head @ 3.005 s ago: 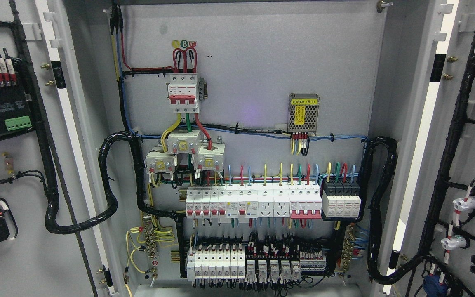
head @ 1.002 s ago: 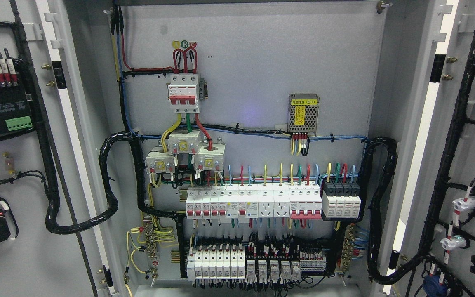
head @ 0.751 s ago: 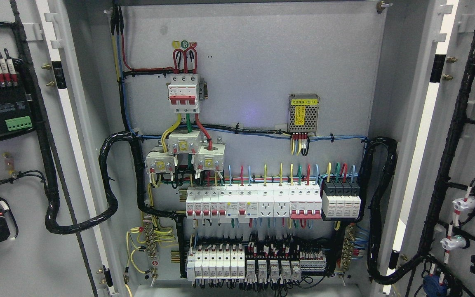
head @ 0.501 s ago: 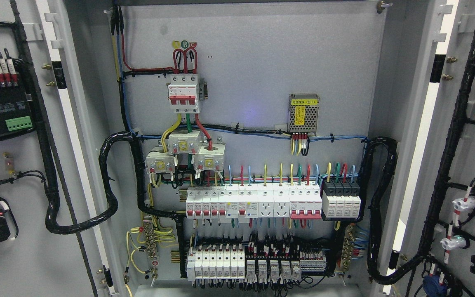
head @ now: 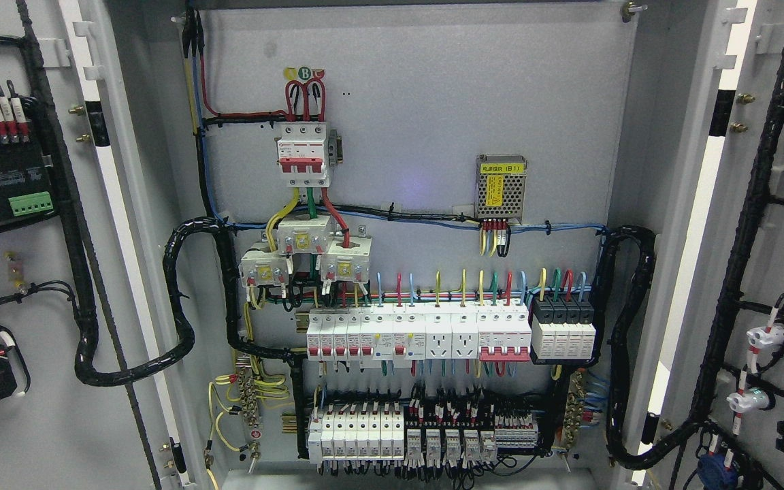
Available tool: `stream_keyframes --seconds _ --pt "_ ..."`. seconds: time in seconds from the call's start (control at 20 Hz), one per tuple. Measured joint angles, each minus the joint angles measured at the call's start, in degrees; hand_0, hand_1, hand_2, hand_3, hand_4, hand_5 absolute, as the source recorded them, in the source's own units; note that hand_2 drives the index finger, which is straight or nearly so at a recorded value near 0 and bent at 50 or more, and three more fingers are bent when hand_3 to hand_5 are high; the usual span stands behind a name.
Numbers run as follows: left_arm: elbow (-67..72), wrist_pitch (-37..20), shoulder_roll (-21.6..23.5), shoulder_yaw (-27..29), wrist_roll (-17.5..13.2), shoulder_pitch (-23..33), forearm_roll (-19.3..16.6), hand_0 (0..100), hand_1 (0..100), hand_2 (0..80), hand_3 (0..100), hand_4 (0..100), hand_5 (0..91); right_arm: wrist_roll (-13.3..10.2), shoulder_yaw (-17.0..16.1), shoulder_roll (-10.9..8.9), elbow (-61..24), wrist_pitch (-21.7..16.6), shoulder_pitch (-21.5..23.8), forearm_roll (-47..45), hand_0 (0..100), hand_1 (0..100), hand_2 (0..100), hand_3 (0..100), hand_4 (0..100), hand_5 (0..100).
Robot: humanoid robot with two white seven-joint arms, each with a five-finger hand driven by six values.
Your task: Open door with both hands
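1. The cabinet stands with 2 doors swung wide: the left door (head: 45, 422) fills the picture's left edge and the right door (head: 783, 258) the right edge, each showing its inner face.
2. Neither robot hand nor arm appears in the head view, so whether their fingers are apart, together or clamped on anything cannot be told.
3. The back panel (head: 433, 102) is grey and fully exposed between the 2 doors.
4. 1 main breaker (head: 303, 154) with a red toggle bar sits upper left on the panel, fed by red wires from above.
5. 3 white transformer blocks (head: 305, 256) cluster just below it, each with a yellow label.
6. 1 perforated metal power supply (head: 501, 188) with a yellow label is mounted to the right, well apart from the main breaker.
7. 1 upper breaker row (head: 450, 333) runs across the middle; 1 lower terminal row (head: 422, 435) lies beneath it.
8. 2 black cable bundles loop out of the cabinet: the left cable bundle (head: 181, 320) toward the left door, the right cable bundle (head: 627, 354) toward the right door.
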Motion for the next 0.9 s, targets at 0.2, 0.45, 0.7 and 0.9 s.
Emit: stream_keyframes --seconds 0.2,0.45,0.7,0.9 --pt "1.35 1.68 -0.11 0.72 -0.26 -0.08 -3.46 0 0 0.0 0 4 0.0 -1.92 -0.02 0.99 1.73 4.17 -2.38 1.47 0 0 0 0 0 0" --pt "2.44 2.88 -0.2 1.33 -0.8 -0.14 -6.2 0 0 0.0 0 4 0.0 -3.17 0.04 1.79 4.28 7.11 -5.0 3.5 0 0 0 0 0 0" --pt "3.03 3.32 -0.26 1.72 -1.29 -0.16 -7.2 0 0 0.0 0 4 0.0 -3.5 0.06 2.19 6.16 8.46 -6.18 4.61 0 0 0 0 0 0" --pt "3.29 3.34 -0.28 1.91 -1.43 -0.17 -7.42 0 0 0.0 0 4 0.0 -3.61 0.14 2.41 7.38 8.7 -6.6 5.18 0 0 0 0 0 0"
